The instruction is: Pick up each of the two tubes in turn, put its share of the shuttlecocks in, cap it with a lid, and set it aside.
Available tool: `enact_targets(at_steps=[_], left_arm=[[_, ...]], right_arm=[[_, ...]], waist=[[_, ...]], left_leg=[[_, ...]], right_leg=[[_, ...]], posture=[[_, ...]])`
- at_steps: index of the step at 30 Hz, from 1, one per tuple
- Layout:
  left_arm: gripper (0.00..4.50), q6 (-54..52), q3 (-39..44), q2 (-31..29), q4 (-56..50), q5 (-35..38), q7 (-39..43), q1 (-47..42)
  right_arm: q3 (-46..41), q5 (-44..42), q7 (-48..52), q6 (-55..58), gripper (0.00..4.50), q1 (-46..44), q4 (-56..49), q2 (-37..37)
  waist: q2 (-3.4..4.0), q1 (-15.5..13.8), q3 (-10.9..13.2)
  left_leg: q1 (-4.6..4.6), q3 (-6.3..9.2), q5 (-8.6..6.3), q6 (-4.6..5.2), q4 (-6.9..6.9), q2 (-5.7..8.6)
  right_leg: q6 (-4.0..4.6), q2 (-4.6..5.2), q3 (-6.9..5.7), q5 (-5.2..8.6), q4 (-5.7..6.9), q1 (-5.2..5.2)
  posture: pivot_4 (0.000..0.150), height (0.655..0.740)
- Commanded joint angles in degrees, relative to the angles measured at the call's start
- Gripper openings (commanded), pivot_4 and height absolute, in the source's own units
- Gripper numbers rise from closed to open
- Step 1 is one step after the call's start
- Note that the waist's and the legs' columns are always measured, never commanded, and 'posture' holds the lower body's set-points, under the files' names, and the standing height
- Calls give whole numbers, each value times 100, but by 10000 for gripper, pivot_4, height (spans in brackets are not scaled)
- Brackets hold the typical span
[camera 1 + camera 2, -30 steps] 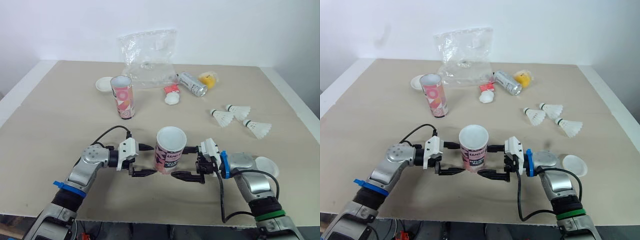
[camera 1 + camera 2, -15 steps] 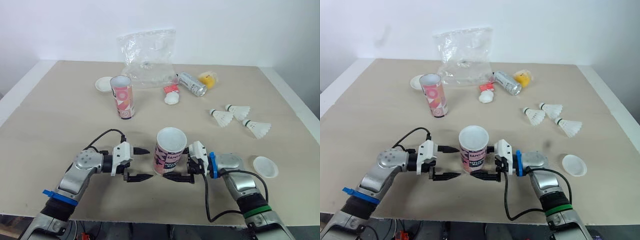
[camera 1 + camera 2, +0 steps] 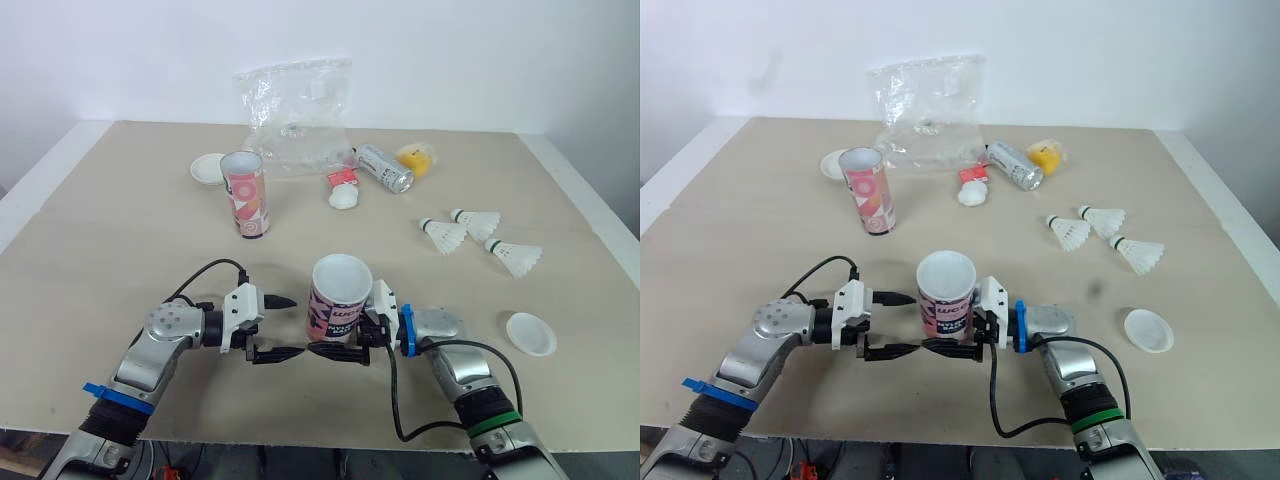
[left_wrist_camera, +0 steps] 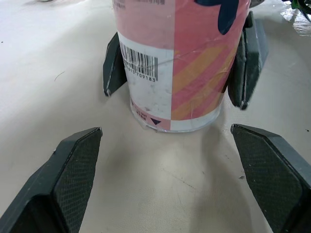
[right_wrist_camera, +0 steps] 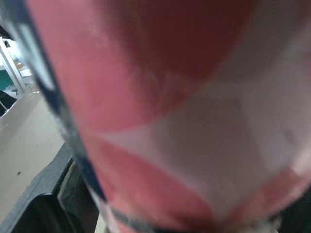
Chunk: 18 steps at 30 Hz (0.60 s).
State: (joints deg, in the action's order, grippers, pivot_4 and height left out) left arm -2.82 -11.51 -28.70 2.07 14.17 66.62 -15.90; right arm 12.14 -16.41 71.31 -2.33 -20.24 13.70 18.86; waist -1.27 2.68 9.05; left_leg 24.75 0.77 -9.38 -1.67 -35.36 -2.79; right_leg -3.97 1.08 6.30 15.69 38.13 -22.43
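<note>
Pink-and-white card is seen in the near tube (image 3: 340,285), which is stood upright at the front middle of the tabletop (image 3: 120,240). Its base is clasped on both sides by the right end effector (image 3: 338,336). The left end effector (image 3: 294,326) is held spread wide just beside it, without contact.

Head eyes: above near edge, looking down across table (image 3: 110,230).
Left wrist: low, close, facing tube (image 4: 175,63).
Right wrist: almost against tube.
Shared: tube.
</note>
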Motion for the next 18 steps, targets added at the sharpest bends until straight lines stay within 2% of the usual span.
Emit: enact_targets(at_steps=[1,5,8,10,18], left_arm=[[44166,4,53,2,-187,102,-27,-17],[44166,9,60,-2,-181,90,-33,-34],[45000,14,61,-2,-177,83,-40,-41],[45000,17,62,1,-165,82,-43,-52],[45000,58,54,48,-63,69,-57,-135]], right_arm=[[79,72,-16,-160,45000,-15,-37,-39],[109,118,78,-279,45000,-16,78,37],[90,117,56,-345,33763,-40,93,50],[76,99,34,-330,28700,-52,64,46],[34,34,5,-238,28700,39,-139,122]], waist=[[0,0,0],[0,0,0],[0,0,0],[0,0,0],[0,0,0]], left_leg=[[0,0,0,0,0,0],[-2,0,0,0,0,-1],[-2,-1,0,0,0,-1],[-2,-1,0,0,0,-1],[-2,-1,0,0,-1,-1]], right_leg=[[0,0,0,0,0,0],[0,-1,0,0,0,0],[1,0,0,0,0,1],[1,0,0,0,0,1],[6,0,0,1,0,2]], posture=[[1500,7400],[1500,7400],[1500,7400],[1500,7400],[1500,7400]])
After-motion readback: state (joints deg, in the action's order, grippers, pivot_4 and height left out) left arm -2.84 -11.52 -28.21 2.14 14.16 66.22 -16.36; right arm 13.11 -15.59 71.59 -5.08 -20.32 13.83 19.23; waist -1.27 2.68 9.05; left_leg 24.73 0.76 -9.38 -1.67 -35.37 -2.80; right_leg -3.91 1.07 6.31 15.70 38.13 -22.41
